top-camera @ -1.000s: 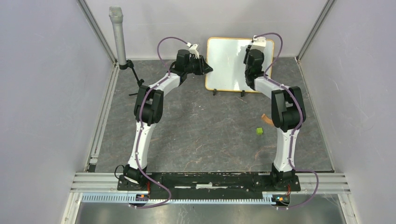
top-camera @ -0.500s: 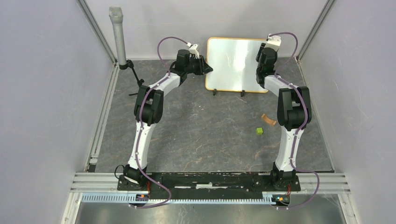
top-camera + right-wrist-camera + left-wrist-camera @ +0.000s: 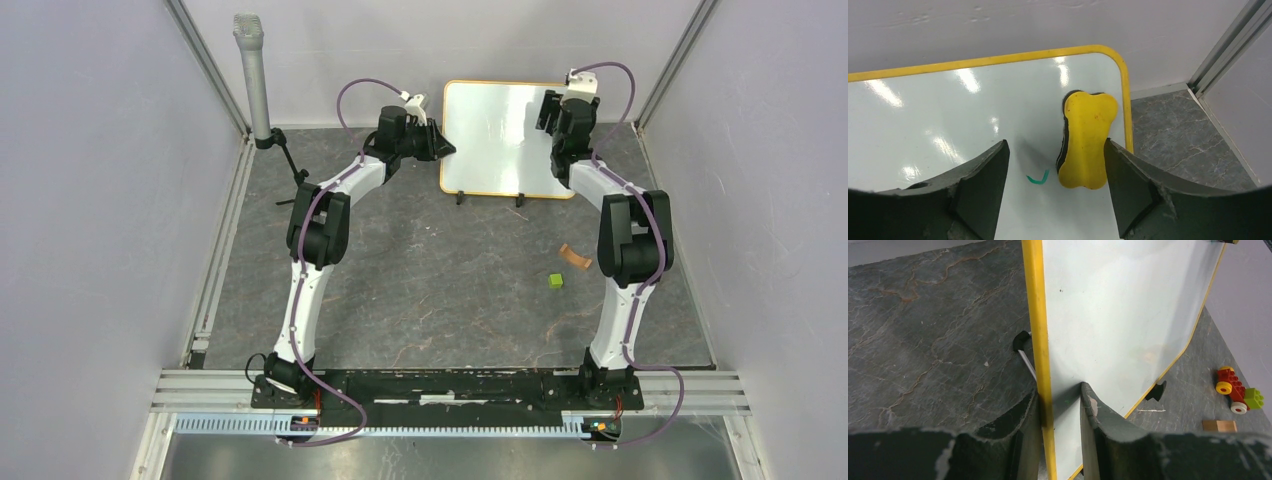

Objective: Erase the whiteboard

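Yellow eraser (image 3: 1087,140): on whiteboard (image 3: 948,115), upper right, beside teal mark (image 3: 1038,178).
Left fingers (image 3: 1094,425): clamped on whiteboard edge.
Right fingers (image 3: 980,192): apart.

Our left arm (image 3: 305,290) and right arm (image 3: 612,320) are white links with black joints, each trailing a purple cable (image 3: 352,87); our fingers (image 3: 979,192) are dark grey (edges scuffed pale).

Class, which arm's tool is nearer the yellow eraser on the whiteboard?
Right. The right tool hangs open just before the yellow eraser, on the whiteboard near a top corner; the left tool clamps the opposite side edge.
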`<state>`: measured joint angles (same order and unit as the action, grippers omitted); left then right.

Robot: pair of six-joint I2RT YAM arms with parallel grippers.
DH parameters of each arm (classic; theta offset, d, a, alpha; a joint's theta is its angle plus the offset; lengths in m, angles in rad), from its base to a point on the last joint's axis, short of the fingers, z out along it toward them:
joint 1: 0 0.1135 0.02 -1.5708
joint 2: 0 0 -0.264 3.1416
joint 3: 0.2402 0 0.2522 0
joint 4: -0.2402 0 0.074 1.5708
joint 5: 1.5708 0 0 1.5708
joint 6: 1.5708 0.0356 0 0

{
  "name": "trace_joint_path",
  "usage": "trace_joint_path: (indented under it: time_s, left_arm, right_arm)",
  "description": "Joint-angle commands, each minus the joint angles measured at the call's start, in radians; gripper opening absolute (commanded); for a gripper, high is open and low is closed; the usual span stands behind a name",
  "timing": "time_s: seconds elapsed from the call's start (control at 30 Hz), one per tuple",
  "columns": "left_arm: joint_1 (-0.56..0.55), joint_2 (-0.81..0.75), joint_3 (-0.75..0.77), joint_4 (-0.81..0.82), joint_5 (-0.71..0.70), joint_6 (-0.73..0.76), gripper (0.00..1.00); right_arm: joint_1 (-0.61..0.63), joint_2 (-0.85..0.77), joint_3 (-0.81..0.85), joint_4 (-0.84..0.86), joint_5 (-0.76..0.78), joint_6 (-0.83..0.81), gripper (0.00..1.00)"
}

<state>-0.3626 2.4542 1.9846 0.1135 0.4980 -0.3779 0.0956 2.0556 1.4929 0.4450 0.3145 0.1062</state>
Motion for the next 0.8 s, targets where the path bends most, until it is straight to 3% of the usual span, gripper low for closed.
trace_joint_path:
  time_s: [0.0, 0.37, 0.53, 0.77]
  left_arm:
    - [-0.002, -0.029, -0.017, -0.026, -0.119, 0.1, 0.02]
    - [-0.002, -0.03, -0.022, -0.017, -0.115, 0.093, 0.02]
    - [-0.002, -0.031, -0.024, -0.017, -0.116, 0.094, 0.02]
    - [-0.002, -0.031, -0.023, -0.015, -0.114, 0.092, 0.02]
  right_arm:
    - [-0.016, -0.048, 0.038, -0.044, -0.009, 0.0, 0.72]
    - [-0.031, -0.015, 0.103, -0.083, -0.008, -0.006, 0.69]
    - [-0.04, 0.002, 0.117, -0.09, -0.014, 0.018, 0.59]
    - [-0.044, 0.022, 0.132, -0.103, -0.009, 0.037, 0.6]
